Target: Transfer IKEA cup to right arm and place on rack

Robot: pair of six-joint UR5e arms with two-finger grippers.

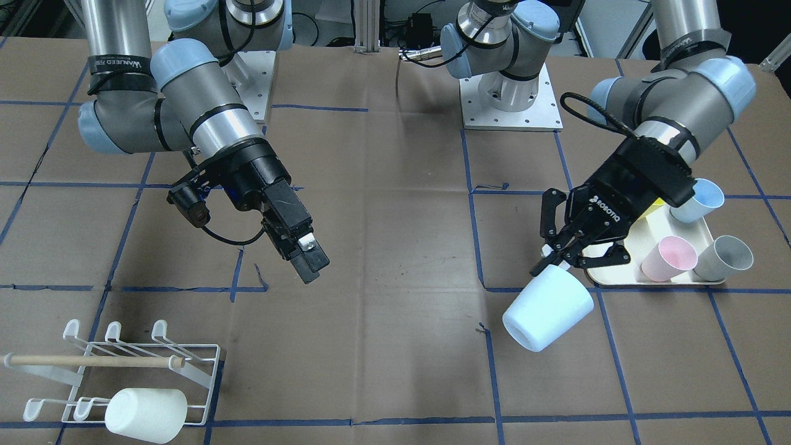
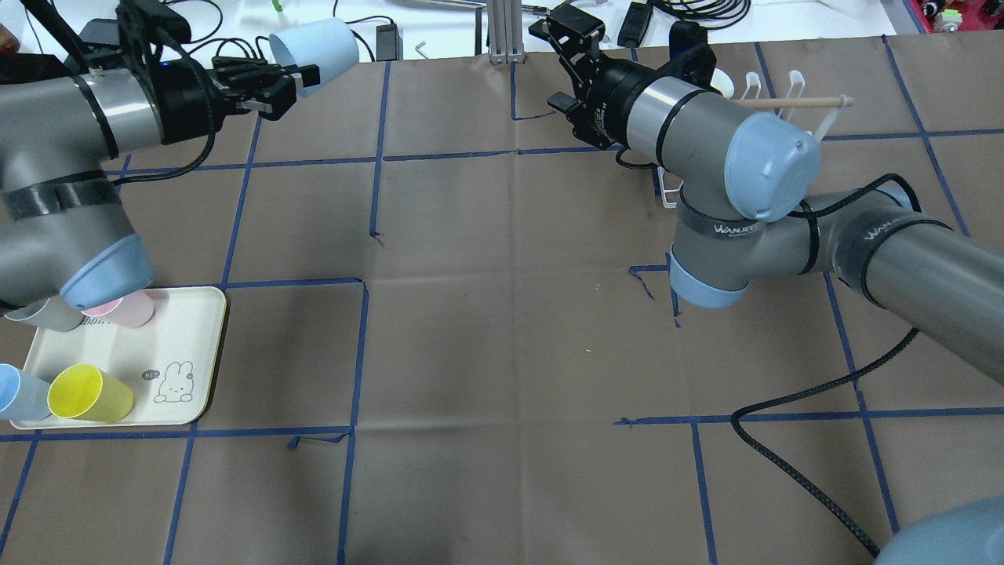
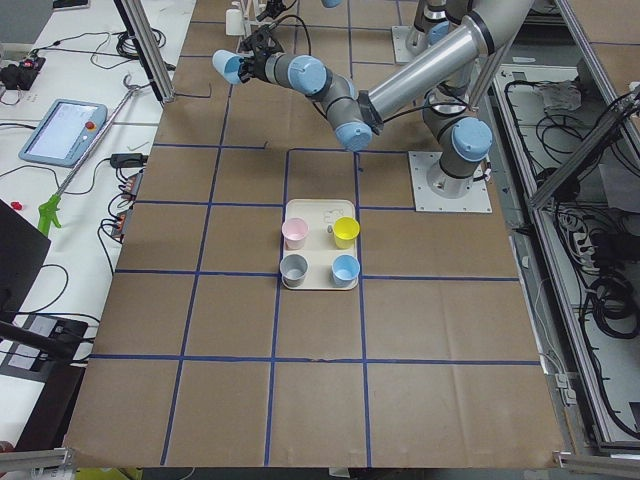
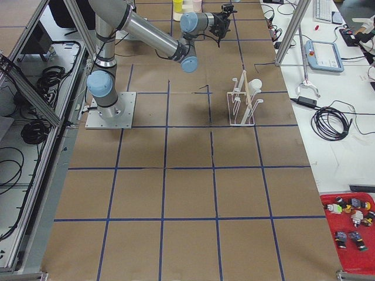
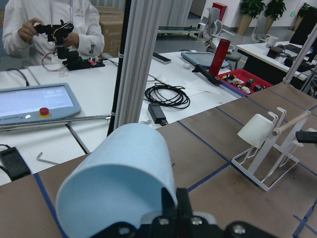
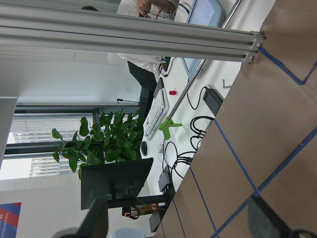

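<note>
My left gripper (image 1: 552, 262) is shut on the rim of a light-blue IKEA cup (image 1: 547, 309) and holds it tilted above the table, one finger inside the cup. The cup also shows in the overhead view (image 2: 314, 47) and fills the left wrist view (image 5: 119, 178). My right gripper (image 1: 311, 264) hangs open and empty over the table's middle, well apart from the cup. Its fingers stand wide apart in the right wrist view. The white wire rack (image 1: 123, 371) with its wooden dowel (image 1: 93, 361) stands at the table's right end. A white cup (image 1: 146, 414) hangs on it.
A cream tray (image 1: 649, 275) with a rabbit drawing lies under the left arm. It holds a pink cup (image 1: 667, 258), a grey cup (image 1: 723, 258), a blue cup (image 1: 698, 201) and a yellow cup (image 2: 90, 392). Aluminium posts (image 2: 502, 27) stand at the table's far edge.
</note>
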